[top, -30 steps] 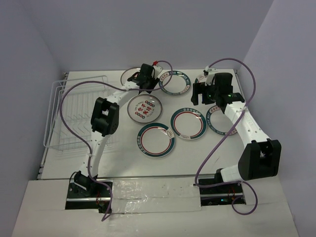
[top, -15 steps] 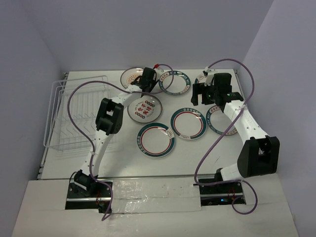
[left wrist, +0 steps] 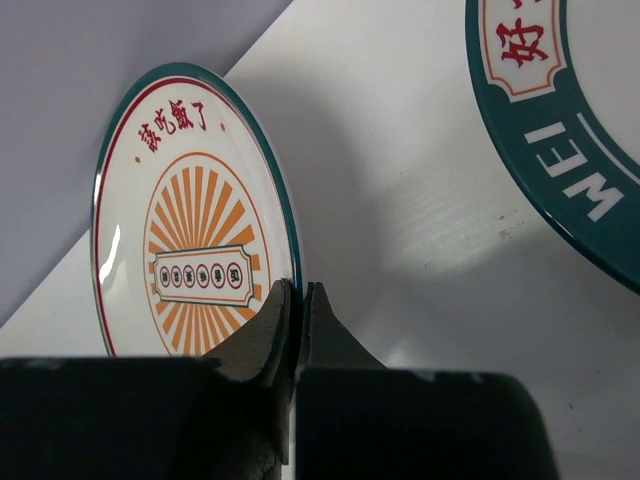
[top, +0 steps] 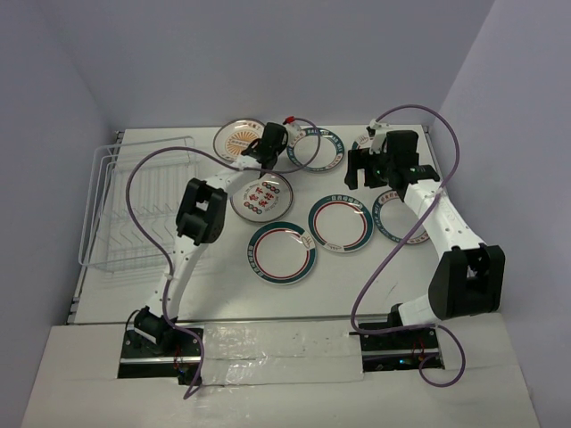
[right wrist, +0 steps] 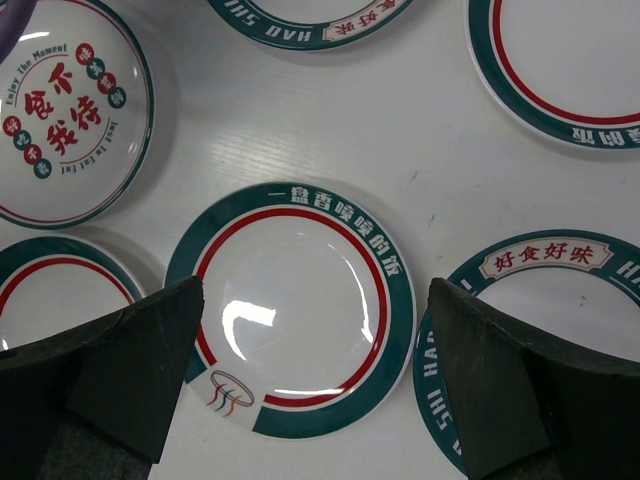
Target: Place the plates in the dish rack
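Note:
Seven plates lie on the white table. The sunburst plate point(top: 237, 138) point(left wrist: 190, 230) sits at the back, and my left gripper point(top: 265, 148) point(left wrist: 297, 292) is shut on its right rim, one finger on top and one beneath. A teal-rimmed plate point(top: 314, 149) point(left wrist: 560, 150) lies just right of it. My right gripper point(top: 369, 171) point(right wrist: 315, 300) hangs open above another teal-rimmed plate point(top: 340, 222) point(right wrist: 290, 310), touching nothing. The plate with red characters point(top: 261, 196) point(right wrist: 70, 110) lies mid-table. The dish rack point(top: 134, 214) stands empty at the left.
Another teal-rimmed plate point(top: 282, 252) lies nearest the arms. One more point(top: 400, 223) point(right wrist: 540, 300) is partly under my right arm. The back wall rises close behind the sunburst plate. Purple cables loop over both arms.
My left gripper's jaws have closed onto the sunburst plate's rim, and the plate has shifted slightly left. The right arm has not moved.

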Controlling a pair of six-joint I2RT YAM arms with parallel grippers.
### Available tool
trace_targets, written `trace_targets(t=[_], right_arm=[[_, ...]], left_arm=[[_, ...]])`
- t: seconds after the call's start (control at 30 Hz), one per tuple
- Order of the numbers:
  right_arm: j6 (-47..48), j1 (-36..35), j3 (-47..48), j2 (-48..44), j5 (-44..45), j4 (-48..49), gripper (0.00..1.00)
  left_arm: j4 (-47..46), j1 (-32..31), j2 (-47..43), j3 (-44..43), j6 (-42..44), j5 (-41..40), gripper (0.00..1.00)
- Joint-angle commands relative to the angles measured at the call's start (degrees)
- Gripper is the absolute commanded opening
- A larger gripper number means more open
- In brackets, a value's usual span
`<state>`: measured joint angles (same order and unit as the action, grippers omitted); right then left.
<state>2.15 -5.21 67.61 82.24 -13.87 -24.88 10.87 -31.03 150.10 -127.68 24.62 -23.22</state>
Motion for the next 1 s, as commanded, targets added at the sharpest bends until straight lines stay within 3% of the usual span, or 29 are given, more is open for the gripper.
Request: trace_targets(t=[0.0,0.13,0.3,0.57,0.7,0.87,0.97], right_arm=[[-0.7,0.5,3.1,-1.3,-1.2,0.9,1.0],[-0.7,0.5,3.1,-2.5,-1.8,0.8,1.0],[-0.6,0.5,3.2,-3.4,-2.6,0.8,1.0],[-0.1,0.5,3.0,-4.8,-3.5,0.5,1.0],[0.0,0.4,3.4,-4.9,-5.0,0.5,1.0],[-0.1,0.0,4.8,-4.4,-7.7,0.3,1.0],[-0.1,-1.0,6.0,-3.8,-8.2,0.0,1.0]], left_arm=[[-0.9,-0.6,-4.1,0.9,-1.7,0.0,0.0],[0.1,-1.1,-10.2,2.3,-3.3,-0.9,0.0],[1.7,-0.3,-24.7,5.9,-9.6,1.1,0.0],[15.8,8.1,-49.3,9.5,-24.1,24.8,0.0],[19.1,19.6,-61.9,16.5,-33.2,42.8,0.0],[26.3,30.6,-74.6,24.3,-32.8,50.0,0.0],[31.0,38.2,-80.6,27.6,-31.6,59.2,0.0]])
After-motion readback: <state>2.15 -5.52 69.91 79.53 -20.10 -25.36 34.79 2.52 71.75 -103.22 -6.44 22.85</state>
